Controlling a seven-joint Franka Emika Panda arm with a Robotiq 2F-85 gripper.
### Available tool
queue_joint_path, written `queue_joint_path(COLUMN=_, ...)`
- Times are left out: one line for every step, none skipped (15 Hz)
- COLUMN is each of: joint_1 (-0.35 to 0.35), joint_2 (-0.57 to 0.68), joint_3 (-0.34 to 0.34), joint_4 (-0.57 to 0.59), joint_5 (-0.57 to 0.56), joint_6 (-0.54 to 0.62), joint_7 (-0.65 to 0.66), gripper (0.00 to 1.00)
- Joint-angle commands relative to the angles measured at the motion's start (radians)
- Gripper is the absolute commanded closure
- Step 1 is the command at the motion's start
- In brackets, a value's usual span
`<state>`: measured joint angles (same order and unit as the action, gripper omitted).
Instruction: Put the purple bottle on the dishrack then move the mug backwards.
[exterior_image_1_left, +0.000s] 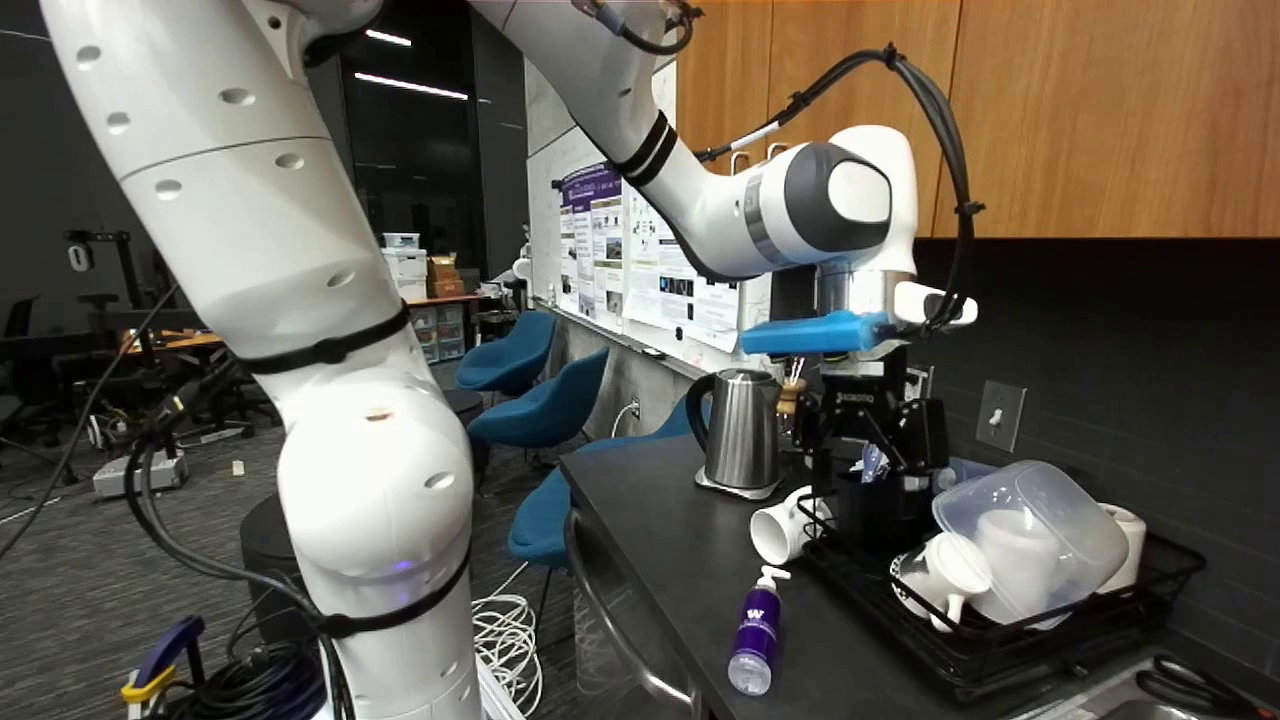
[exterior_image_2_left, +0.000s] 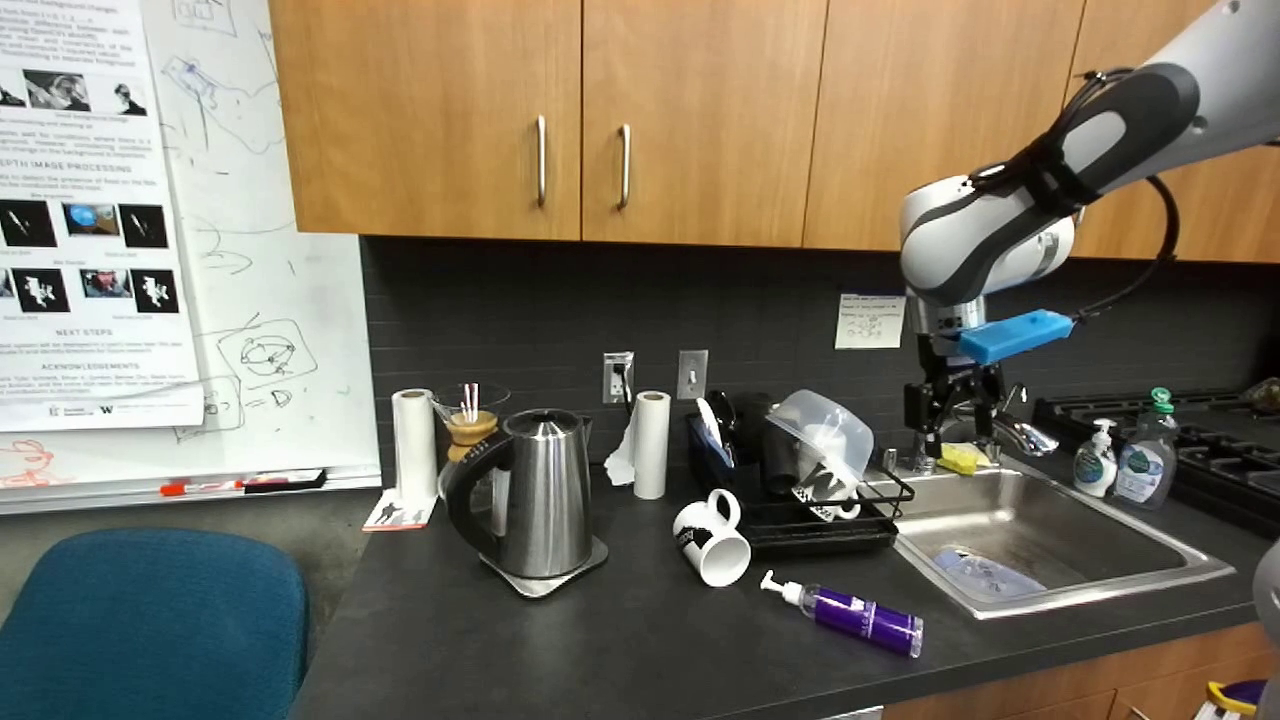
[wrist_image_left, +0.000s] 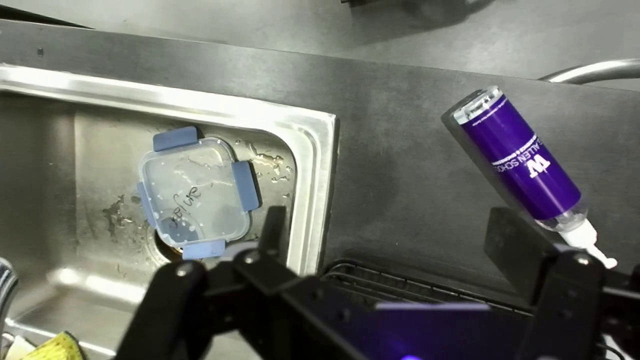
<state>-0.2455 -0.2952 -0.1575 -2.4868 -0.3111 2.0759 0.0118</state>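
The purple bottle (exterior_image_1_left: 757, 632) lies on its side on the dark counter in front of the dishrack (exterior_image_2_left: 820, 540), its white pump pointing toward the mug (exterior_image_2_left: 712, 540). That white mug is also on its side, just past the pump, at the rack's end. The black dishrack (wrist_image_left: 400, 279) holds white cups and a clear plastic tub. Pointing down, my gripper (exterior_image_2_left: 957, 448) hangs above the counter near the sink. In the wrist view the jaws of my gripper (wrist_image_left: 392, 232) are wide open with nothing between them; the purple bottle (wrist_image_left: 522, 157) lies beyond the right-hand finger.
A metal kettle (exterior_image_2_left: 548, 500) stands beside the mug. The steel sink (exterior_image_2_left: 1150, 575) adjoins the rack, with a lidded container (wrist_image_left: 195, 190) inside. The faucet (exterior_image_2_left: 1030, 437) and a yellow sponge (exterior_image_2_left: 960, 460) are near the gripper. Wooden cabinets (exterior_image_2_left: 700, 120) hang overhead.
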Motion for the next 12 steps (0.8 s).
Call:
queue_joint_path(joint_1=0.008, joint_2=0.042, joint_3=-0.005, joint_4=-0.036, joint_5=-0.02, joint_6=0.06, joint_7=0.011, gripper=0.0)
queue_joint_path(joint_1=0.011, joint_2=0.055, joint_3=-0.004, joint_4=-0.044, joint_5=-0.022, joint_6=0.08, joint_7=0.0, gripper=0.0)
queue_joint_path(joint_1=0.014, joint_2=0.067, joint_3=-0.004, joint_4=-0.049, joint_5=-0.019, joint_6=0.099, joint_7=-0.012, gripper=0.0)
queue_joint_path(joint_1=0.021, joint_2=0.08, joint_3=-0.004, joint_4=-0.056, joint_5=-0.015, joint_6=0.128, joint_7=-0.033, gripper=0.0)
queue_joint_path(joint_1=0.027, joint_2=0.089, joint_3=-0.004, joint_4=-0.061, joint_5=-0.014, joint_6=0.151, joint_7=-0.052, gripper=0.0)
queue_joint_path(joint_1=0.036, joint_2=0.1, joint_3=-0.002, joint_4=-0.065, joint_5=-0.013, joint_6=0.179, joint_7=-0.07, gripper=0.0)
queue_joint_path(joint_1=0.045, joint_2=0.108, joint_3=0.0, joint_4=-0.067, joint_5=-0.01, joint_6=0.201, joint_7=-0.091, gripper=0.0)
queue_joint_path(joint_1=0.053, joint_2=0.116, joint_3=0.003, joint_4=-0.07, joint_5=-0.011, joint_6=0.222, joint_7=-0.112, gripper=0.0)
queue_joint_path(joint_1=0.063, joint_2=0.126, joint_3=0.008, joint_4=-0.068, joint_5=-0.013, joint_6=0.241, joint_7=-0.128, gripper=0.0)
queue_joint_path(joint_1=0.072, joint_2=0.134, joint_3=0.011, joint_4=-0.066, joint_5=-0.013, joint_6=0.253, joint_7=-0.146, gripper=0.0)
queue_joint_path(joint_1=0.082, joint_2=0.144, joint_3=0.016, joint_4=-0.063, joint_5=-0.014, joint_6=0.266, joint_7=-0.164, gripper=0.0)
queue_joint_path(joint_1=0.092, joint_2=0.153, joint_3=0.019, joint_4=-0.062, joint_5=-0.011, joint_6=0.28, joint_7=-0.186, gripper=0.0)
